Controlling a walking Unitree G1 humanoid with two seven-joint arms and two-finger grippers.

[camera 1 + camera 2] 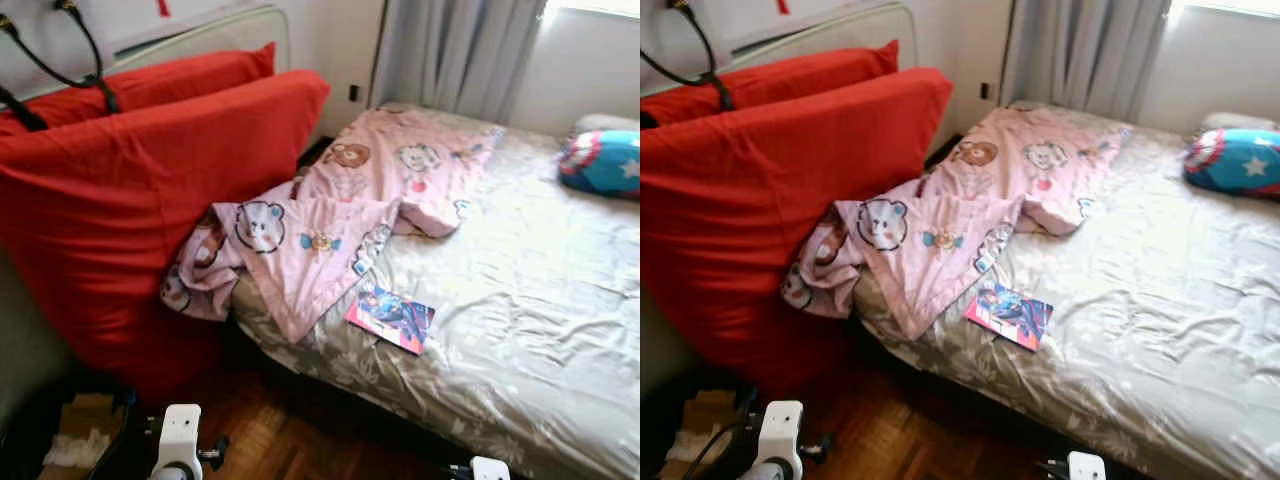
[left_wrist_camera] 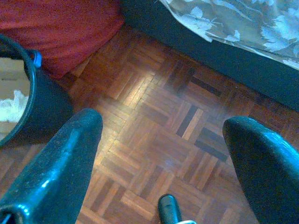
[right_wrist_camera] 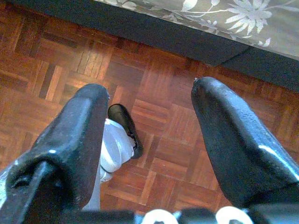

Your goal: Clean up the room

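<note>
A pink blanket [image 1: 330, 215] printed with bears lies crumpled across the near corner of the bed, one end hanging over the edge. A colourful book [image 1: 391, 319] rests on the grey floral bedspread [image 1: 520, 300] just below it. A blue and red cushion [image 1: 603, 163] sits at the far right of the bed. My left gripper [image 2: 161, 133] hangs open above the parquet floor [image 2: 154, 130], next to a dark bucket [image 2: 32, 107]. My right gripper [image 3: 149, 98] is open too, over the floor beside the bed's dark base [image 3: 187, 44].
Two big red cushions [image 1: 130, 200] lean against the wall left of the bed. Cardboard and paper [image 1: 80, 435] lie in the dark bucket at the lower left. Grey curtains [image 1: 450, 50] hang behind the bed. My own foot [image 3: 124, 128] shows below the right gripper.
</note>
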